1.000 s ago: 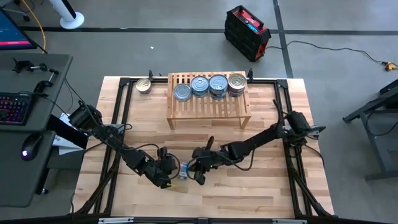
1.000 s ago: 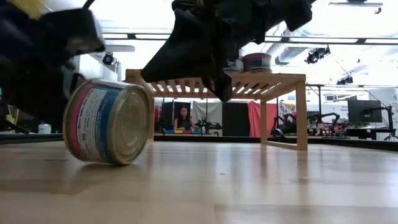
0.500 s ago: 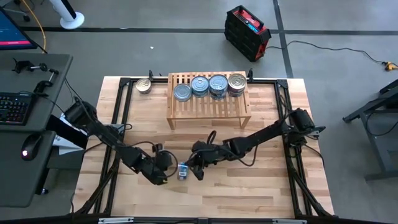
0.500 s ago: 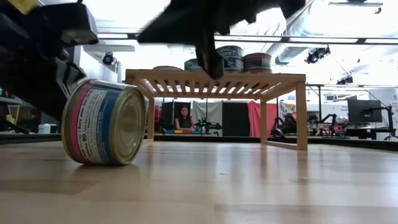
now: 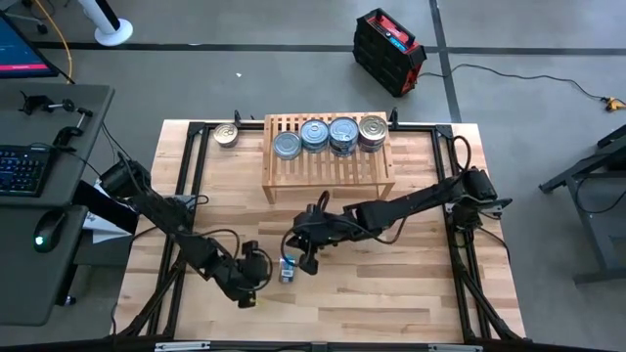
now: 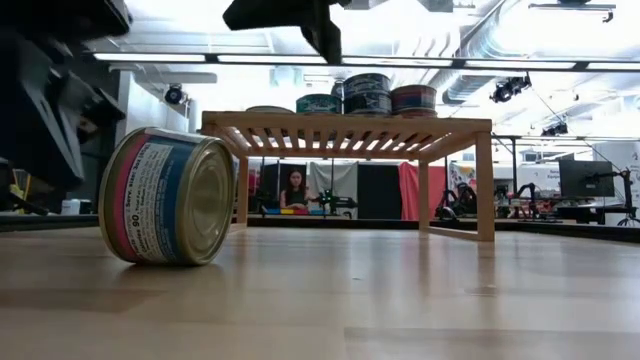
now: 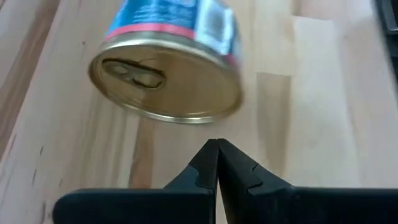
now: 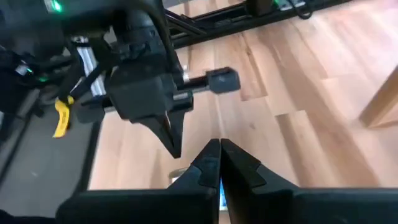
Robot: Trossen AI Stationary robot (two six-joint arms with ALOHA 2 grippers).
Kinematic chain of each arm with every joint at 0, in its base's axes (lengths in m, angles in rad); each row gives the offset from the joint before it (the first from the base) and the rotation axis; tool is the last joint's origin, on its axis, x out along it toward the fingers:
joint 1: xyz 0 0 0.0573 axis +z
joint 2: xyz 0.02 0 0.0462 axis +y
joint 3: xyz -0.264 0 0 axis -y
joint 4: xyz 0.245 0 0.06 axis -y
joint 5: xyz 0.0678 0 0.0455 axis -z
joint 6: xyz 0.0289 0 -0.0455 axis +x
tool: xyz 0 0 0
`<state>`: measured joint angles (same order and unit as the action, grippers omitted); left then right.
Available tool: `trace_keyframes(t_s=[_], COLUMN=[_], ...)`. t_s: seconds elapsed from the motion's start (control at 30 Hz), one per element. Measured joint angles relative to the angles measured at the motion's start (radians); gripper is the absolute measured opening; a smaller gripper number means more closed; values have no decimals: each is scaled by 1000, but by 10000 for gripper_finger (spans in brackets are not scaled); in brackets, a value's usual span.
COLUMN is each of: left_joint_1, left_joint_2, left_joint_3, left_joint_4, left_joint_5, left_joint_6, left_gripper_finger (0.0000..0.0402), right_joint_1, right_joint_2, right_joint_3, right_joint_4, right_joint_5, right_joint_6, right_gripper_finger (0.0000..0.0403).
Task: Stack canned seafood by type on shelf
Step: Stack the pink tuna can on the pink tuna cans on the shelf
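Observation:
One tin of canned seafood (image 5: pixel 287 269) lies on its side on the tabletop, resting on its curved blue, pink and white label wall (image 6: pixel 150 200). Its gold lid with a pull ring (image 7: pixel 165 84) faces my left gripper (image 7: pixel 216 155), which is shut, just short of the rim and clear of it. My right gripper (image 8: pixel 219 152) is also shut and hangs above the tin, near the top of the low view (image 6: pixel 325 35). The light-wood slatted shelf (image 5: pixel 328 171) at the far side carries several tins (image 5: pixel 329 135) on top.
Another tin (image 5: pixel 227 135) stands on the table left of the shelf. A black frame (image 5: pixel 191 176) runs along the table's sides. Bare wood lies between the shelf and the lying tin. A desk with a keyboard (image 5: pixel 24 166) stands beyond the left edge.
My right gripper has risen from beside the tin to well above it, drifting a little toward the far side, and its wrist has rolled. My left gripper has drawn back from the tin toward the near left. The tin stays lying on its side.

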<state>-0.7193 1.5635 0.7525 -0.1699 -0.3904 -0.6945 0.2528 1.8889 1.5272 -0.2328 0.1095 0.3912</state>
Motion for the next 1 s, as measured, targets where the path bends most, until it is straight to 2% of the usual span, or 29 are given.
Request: trace_keyframes(t_s=[0.3, 0.73, 0.87, 1.0], left_joint_1=[36, 100, 116, 111], left_joint_2=[39, 49, 38, -68], left_joint_3=[0, 0, 1, 5], left_joint_4=[140, 351, 350, 258], left_joint_5=[-3, 1, 68, 164], left_joint_6=[10, 128, 123, 50], left_gripper_finger=[0, 0, 0, 0], right_joint_1=[-4, 24, 43, 77], right_joint_2=[0, -6, -26, -48], right_joint_3=[123, 149, 148, 147], right_joint_4=[-208, -428, -506, -568], right_joint_5=[22, 25, 39, 37], right_joint_6=[-60, -51, -13, 34], right_gripper_finger=[0, 0, 0, 0])
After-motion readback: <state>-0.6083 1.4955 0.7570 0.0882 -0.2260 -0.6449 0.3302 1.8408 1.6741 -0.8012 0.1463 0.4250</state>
